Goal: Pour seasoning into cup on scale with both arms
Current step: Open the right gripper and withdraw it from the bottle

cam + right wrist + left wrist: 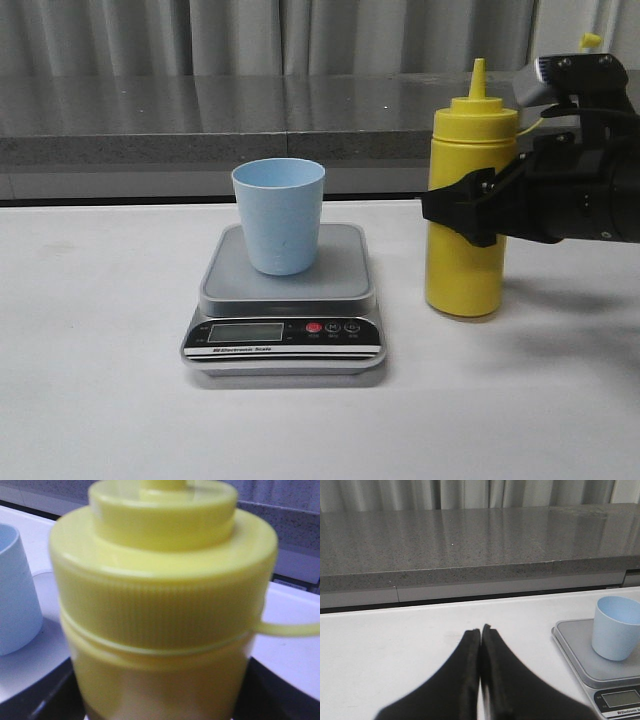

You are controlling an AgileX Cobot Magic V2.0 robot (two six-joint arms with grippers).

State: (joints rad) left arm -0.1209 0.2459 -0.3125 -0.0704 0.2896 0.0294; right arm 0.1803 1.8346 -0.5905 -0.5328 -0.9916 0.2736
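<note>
Black right end effector point(470, 212) reaches in from the right edge of the front view and is clamped around the yellow seasoning bottle point(467, 215) at about mid-height, one finger crossing the front of the bottle body. Bottle is upright, base on or just at the white surface point(100, 380); contact at the base cannot be confirmed. Cone nozzle points up; the thin tether runs off to the bottle's right, with the small yellow cap point(591, 40) showing above the arm. Right wrist view is filled by the bottle's ribbed collar and shoulder, blurred.

Left end effector point(480, 630) has its two black fingers pressed together with nothing between them, over bare surface, well apart from the scale.

Pale blue cup point(279, 215) stands upright on the platform of the silver-grey scale point(284, 300), just left of the bottle, not touching it. Scale front panel carries an LCD, one red button and two dark ones; reading not legible.

Behind the white surface: a grey speckled stone ledge point(200, 120), then pale pleated curtains point(150, 35).
</note>
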